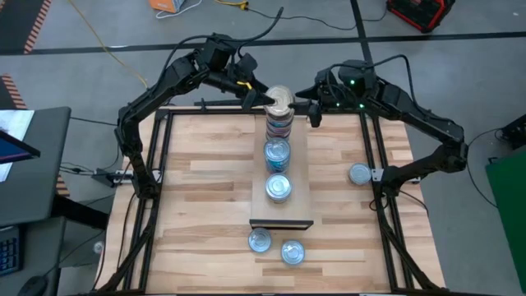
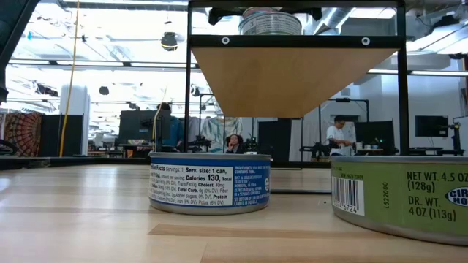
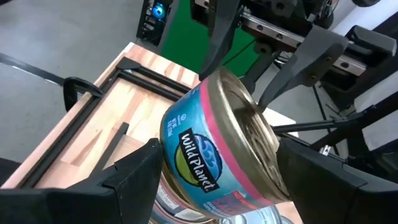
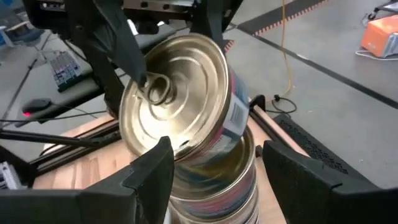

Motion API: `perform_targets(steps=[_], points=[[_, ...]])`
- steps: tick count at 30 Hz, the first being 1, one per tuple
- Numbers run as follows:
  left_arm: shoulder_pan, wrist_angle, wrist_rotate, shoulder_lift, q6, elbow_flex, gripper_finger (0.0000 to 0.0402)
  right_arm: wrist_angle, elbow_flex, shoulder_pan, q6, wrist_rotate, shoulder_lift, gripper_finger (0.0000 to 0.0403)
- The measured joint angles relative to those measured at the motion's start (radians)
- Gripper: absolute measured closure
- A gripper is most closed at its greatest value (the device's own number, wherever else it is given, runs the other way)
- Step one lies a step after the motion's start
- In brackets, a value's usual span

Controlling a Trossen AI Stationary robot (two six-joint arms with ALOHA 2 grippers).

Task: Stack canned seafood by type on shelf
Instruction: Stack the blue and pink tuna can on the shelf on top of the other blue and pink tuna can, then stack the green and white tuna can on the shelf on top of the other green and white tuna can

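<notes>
The shelf (image 1: 297, 205) runs down the table's middle and carries three piles of canned seafood (image 1: 278, 188) (image 1: 277, 152) (image 1: 279, 127). On top of the far pile one tin (image 3: 205, 149) sits tilted. It has a blue-and-pink label, and its gold lid (image 4: 177, 93) is tipped toward my right arm. My left gripper (image 1: 265, 99) is open and straddles this tin from the far left. My right gripper (image 1: 311, 111) is open too, its fingers both to the right of the pile, just short of it. My left gripper has one finger (image 3: 140, 174) beside the tilted tin's blue side wall (image 3: 177, 140) and the other (image 4: 134, 59) in front of its lid. The tin fills the gap between them; I cannot tell whether they touch it. My right gripper has one fingertip (image 4: 163, 152) close to the lid's lower rim (image 4: 180, 148); whether it touches I cannot tell.
Two blue-topped tins (image 1: 260, 240) (image 1: 292, 252) lie on the tabletop before the shelf's near end, and one more (image 1: 359, 173) lies at the right by the black frame post. In the low view a blue tin (image 2: 210, 183) and a green one (image 2: 402, 193) stand close up.
</notes>
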State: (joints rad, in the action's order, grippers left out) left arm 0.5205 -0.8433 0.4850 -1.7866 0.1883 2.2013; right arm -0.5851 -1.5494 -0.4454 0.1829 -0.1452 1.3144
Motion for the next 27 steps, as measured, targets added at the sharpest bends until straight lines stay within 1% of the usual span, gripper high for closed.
perform_targets(steps=[3,11,15,20,27], points=[[0.0,0.0,0.004,0.0,0.0,0.0,0.01,-0.001,0.0,0.0,-0.003,0.021,0.0,0.0133],[0.0,0.002,0.003,0.0,-0.04,0.0,0.01,-0.025,-0.002,0.0,-0.005,0.023,-0.001,0.0133],[0.0,0.003,-0.002,0.0,-0.096,0.0,0.01,-0.05,-0.019,0.0,-0.008,0.023,0.0,0.0133],[0.002,0.005,-0.045,0.008,-0.153,0.0,0.01,-0.115,-0.07,0.0,-0.011,0.027,0.0,0.0133],[0.002,0.009,-0.097,0.013,-0.242,0.001,0.01,-0.115,-0.119,0.006,-0.012,0.027,0.0,0.0133]])
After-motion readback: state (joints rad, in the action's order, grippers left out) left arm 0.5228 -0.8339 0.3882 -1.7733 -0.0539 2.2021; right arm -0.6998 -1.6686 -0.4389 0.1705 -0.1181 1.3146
